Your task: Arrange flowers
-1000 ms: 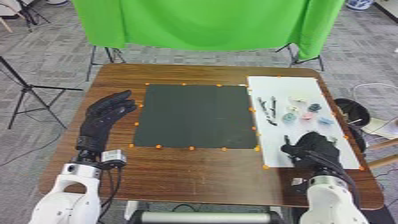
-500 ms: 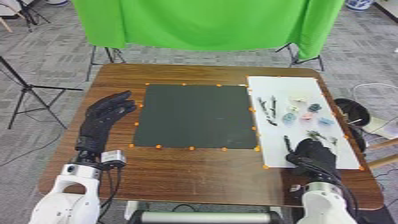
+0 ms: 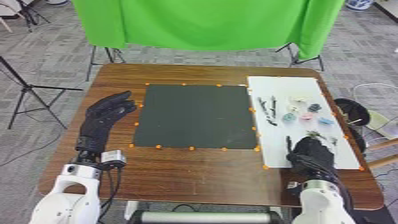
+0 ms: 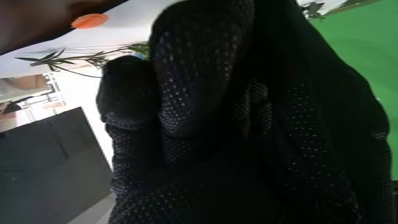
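In the head view my left hand (image 3: 108, 112) is over the table's left side, apart from the flowers. My right hand (image 3: 313, 154) is low over the near part of the white sheet (image 3: 277, 86). A green sprig (image 3: 314, 134) pokes out just beyond it. Farther up the sheet lie pink, blue and pale flower heads (image 3: 306, 116) and dark stems (image 3: 269, 112). In the right wrist view the black glove of my right hand (image 4: 200, 120) covers part of the thin leafy sprig (image 4: 55, 61); its hold on the sprig is hidden.
A dark square mat (image 3: 195, 116) lies mid-table, with orange dots around its edge. One thin dark stem (image 3: 289, 143) is beside my right hand. A green cloth (image 3: 209, 25) hangs behind the table; a black bin (image 3: 354, 111) stands at its right.
My right hand has shifted slightly and looks narrower from above than a second ago. The green sprig now shows past its far end. My left hand has stayed where it was.
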You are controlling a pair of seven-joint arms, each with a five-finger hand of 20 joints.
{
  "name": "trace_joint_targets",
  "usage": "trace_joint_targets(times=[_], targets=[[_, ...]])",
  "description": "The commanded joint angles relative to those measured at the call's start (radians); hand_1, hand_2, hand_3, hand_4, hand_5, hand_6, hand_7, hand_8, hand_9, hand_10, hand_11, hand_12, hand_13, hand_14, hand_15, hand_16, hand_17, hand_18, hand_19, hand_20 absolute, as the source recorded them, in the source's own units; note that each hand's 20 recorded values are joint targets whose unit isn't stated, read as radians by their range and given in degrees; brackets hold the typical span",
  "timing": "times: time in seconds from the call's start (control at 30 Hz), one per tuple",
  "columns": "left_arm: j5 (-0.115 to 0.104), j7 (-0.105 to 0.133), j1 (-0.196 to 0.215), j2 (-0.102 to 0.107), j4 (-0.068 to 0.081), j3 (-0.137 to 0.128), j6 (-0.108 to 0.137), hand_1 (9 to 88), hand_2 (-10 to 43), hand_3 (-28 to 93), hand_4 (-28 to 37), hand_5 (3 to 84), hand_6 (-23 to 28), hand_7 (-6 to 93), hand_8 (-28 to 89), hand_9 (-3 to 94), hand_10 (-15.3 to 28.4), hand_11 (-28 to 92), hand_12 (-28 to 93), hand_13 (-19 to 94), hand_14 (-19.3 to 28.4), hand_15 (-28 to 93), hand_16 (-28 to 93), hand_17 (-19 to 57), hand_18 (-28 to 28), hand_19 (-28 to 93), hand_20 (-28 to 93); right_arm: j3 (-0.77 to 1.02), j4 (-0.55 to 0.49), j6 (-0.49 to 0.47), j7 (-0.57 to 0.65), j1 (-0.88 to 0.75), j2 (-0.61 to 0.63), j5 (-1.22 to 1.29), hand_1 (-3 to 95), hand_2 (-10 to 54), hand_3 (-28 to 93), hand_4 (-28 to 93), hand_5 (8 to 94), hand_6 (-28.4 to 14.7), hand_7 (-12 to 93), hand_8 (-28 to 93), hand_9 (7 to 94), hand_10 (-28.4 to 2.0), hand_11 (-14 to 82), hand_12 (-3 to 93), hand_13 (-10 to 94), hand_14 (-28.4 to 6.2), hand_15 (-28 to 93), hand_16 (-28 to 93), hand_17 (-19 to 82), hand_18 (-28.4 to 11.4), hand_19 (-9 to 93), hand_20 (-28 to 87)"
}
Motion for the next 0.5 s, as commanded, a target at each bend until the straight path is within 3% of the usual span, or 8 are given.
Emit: trace_joint_targets(times=[0.03, 0.2, 0.37, 0.5], targets=[[-0.010, -0.007, 0.008, -0.012, 0.004, 0.002, -0.006, 38.5, -9.5, 64, -15.3, 46.6, 1.8, 19.6, -9, 47.1, 12.3, 24, 14, 39, 16.0, 30, 1, 9.7, 13.5, 25, 28, -0.044, 0.084, 0.020, 0.002, -0.023, 0.011, -0.016, 60.1, -9.5, 60, -6, 76.2, -2.2, 32, 19, 93.7, -8.0, 19.2, 43.8, 94, -2.2, 49, 24, 73, -6.2, 78, 39], [-0.018, -0.007, 0.008, -0.012, 0.003, 0.003, -0.004, 38.5, -9.5, 64, -15.2, 46.6, 1.8, 19.6, -9, 47.1, 12.3, 24, 14, 39, 16.0, 30, 1, 9.7, 13.4, 25, 28, -0.043, 0.098, 0.047, -0.015, -0.018, 0.025, 0.001, 56.6, -9.5, 63, 4, 71.8, -2.4, 42, 19, 92.8, -8.9, 21.4, 51.0, 94, -2.0, 52, 29, 73, -6.6, 80, 44], [-0.036, -0.007, 0.007, -0.011, 0.004, 0.003, -0.005, 38.6, -9.5, 64, -15.3, 46.5, 1.8, 19.6, -9, 47.1, 12.3, 24, 14, 39, 16.0, 30, 1, 9.7, 13.5, 25, 28, -0.021, 0.084, 0.075, -0.026, -0.016, 0.035, 0.052, 56.2, -9.5, 63, 5, 70.9, -2.6, 44, 19, 92.1, -9.2, 23.4, 52.1, 94, -2.1, 54, 30, 73, -6.8, 82, 44], [-0.034, -0.009, 0.007, -0.010, 0.004, 0.000, -0.006, 38.5, -9.5, 64, -15.3, 46.5, 1.8, 19.6, -9, 47.1, 12.3, 24, 14, 39, 16.0, 30, 1, 9.7, 13.4, 25, 28, 0.003, 0.056, 0.102, -0.042, -0.024, 0.038, 0.054, 56.2, -9.5, 64, 5, 70.6, -2.8, 46, 18, 91.8, -9.2, 24.3, 51.9, 94, -2.2, 54, 30, 73, -6.9, 82, 44]])
